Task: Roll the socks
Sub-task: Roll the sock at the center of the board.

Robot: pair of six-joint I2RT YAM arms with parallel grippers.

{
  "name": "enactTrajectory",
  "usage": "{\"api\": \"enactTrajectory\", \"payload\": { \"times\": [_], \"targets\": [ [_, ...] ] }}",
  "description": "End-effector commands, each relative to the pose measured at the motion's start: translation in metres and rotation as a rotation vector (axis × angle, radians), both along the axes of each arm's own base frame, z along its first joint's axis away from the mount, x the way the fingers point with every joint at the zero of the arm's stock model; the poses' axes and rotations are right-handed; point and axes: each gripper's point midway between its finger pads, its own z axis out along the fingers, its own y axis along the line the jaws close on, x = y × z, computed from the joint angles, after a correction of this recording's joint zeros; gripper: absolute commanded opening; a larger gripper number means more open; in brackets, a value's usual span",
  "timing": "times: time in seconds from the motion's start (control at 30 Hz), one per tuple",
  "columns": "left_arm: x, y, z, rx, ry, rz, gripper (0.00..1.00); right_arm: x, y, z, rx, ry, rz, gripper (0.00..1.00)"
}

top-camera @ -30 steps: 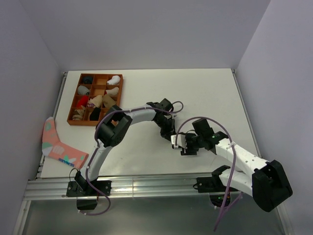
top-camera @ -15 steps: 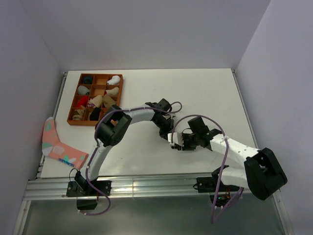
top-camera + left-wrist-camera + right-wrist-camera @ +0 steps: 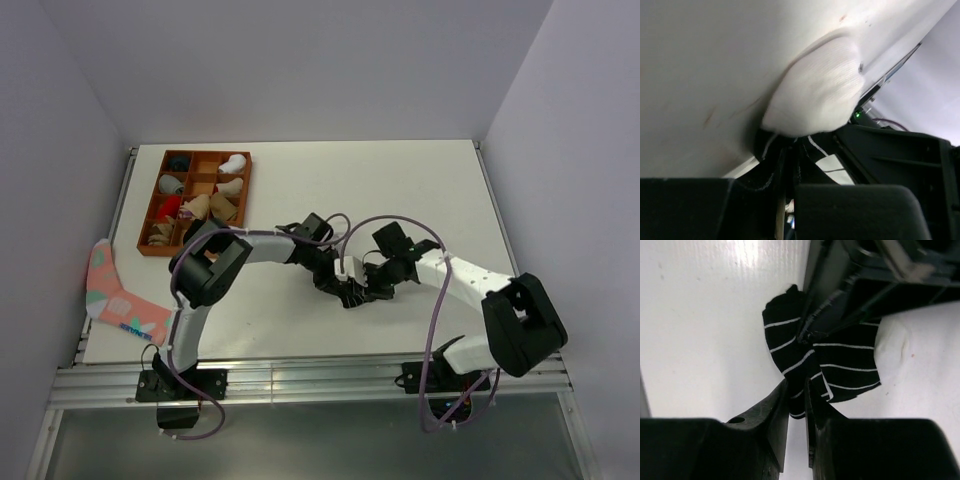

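— Black cloth with thin white stripes, pinched tight: the right gripper [image 3: 797,402] has its fingers [image 3: 774,405] drawn almost together on an edge of the black striped sock [image 3: 845,367]. Is that the hold?

— It is, seen from the right wrist. Outward from those fingers the sock bunches, then fans into two flaps. The left gripper [image 3: 807,325] comes down on the crease between them, and its tips look closed into the fabric.

— Which arm is nearer, then?

— Neither; both are on it. From above they meet tip to tip over the near middle of the table [image 3: 420,190]. The left arm reaches in from the left and the right arm from the right, with the sock between them and all but hidden.

— And the long axis?

— Hard to read, crumpled as it is. My judgement is that the wider flap trails away from the right fingers, past the left gripper. Any roll would have to turn across the short line between the two pinches.

— That white lump [image 3: 815,90]?

— It touches the striped cloth just beyond the left fingers. Whether it is the sock's own toe or a separate piece, I cannot tell.

— The tan sock?

— I cannot pick it out near either gripper. The tray [image 3: 246,205] of bundles sits well apart at the far left, and the pink sock [image 3: 120,300] hangs off the left edge.
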Motion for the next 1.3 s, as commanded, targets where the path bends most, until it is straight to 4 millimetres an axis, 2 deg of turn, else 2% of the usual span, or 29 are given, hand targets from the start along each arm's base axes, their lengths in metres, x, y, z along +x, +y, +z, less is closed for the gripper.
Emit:
{"api": "enactTrajectory", "payload": {
  "times": [0.0,0.13,0.17,0.23,0.47,0.53,0.73,0.77,0.83,0.93,0.97,1.0,1.07,1.13,1.27],
  "targets": [
    [-0.006,0.051,-0.068,0.272,-0.006,0.186,0.11,-0.014,-0.01,0.005,-0.045,0.151,-0.032,0.2],
    [-0.003,0.041,-0.044,0.173,-0.051,0.277,0.14,-0.018,-0.008,0.004,-0.052,0.257,-0.029,0.2],
    [-0.003,0.04,-0.04,0.159,-0.066,0.289,0.17,-0.022,-0.01,0.0,-0.067,0.306,-0.029,0.2],
    [0.002,0.036,-0.03,0.13,-0.127,0.313,0.22,-0.019,-0.006,0.003,-0.061,0.331,-0.026,0.19],
    [0.011,0.029,-0.006,0.068,-0.281,0.377,0.27,-0.021,0.001,0.0,-0.076,0.496,-0.01,0.19],
    [0.014,0.033,-0.001,0.073,-0.326,0.404,0.32,-0.015,0.003,0.001,-0.075,0.511,-0.011,0.19],
    [0.023,0.042,0.014,0.071,-0.445,0.452,0.34,-0.01,0.008,0.0,-0.075,0.596,-0.03,0.18],
    [0.03,0.046,0.016,0.085,-0.488,0.482,0.35,-0.013,0.007,-0.001,-0.085,0.634,-0.035,0.18],
    [0.027,0.05,0.022,0.083,-0.537,0.491,0.36,-0.007,0.009,0.002,-0.065,0.653,-0.049,0.18],
    [0.033,0.06,0.032,0.111,-0.661,0.531,0.38,-0.001,0.009,0.001,-0.07,0.696,-0.071,0.18],
    [0.032,0.064,0.031,0.124,-0.706,0.514,0.38,0.002,0.007,0.001,-0.074,0.717,-0.086,0.18],
    [0.035,0.061,0.041,0.103,-0.762,0.524,0.39,0.003,0.006,0.001,-0.075,0.73,-0.092,0.18],
    [0.035,0.06,0.046,0.097,-0.862,0.473,0.41,0.007,0.004,-0.001,-0.079,0.744,-0.11,0.18],
    [0.034,0.048,0.061,0.042,-0.956,0.442,0.41,0.007,0.001,-0.004,-0.096,0.765,-0.131,0.18],
    [0.023,0.028,0.075,-0.063,-1.136,0.255,0.43,0.007,0.0,-0.006,-0.111,0.789,-0.147,0.18]
  ]
}}
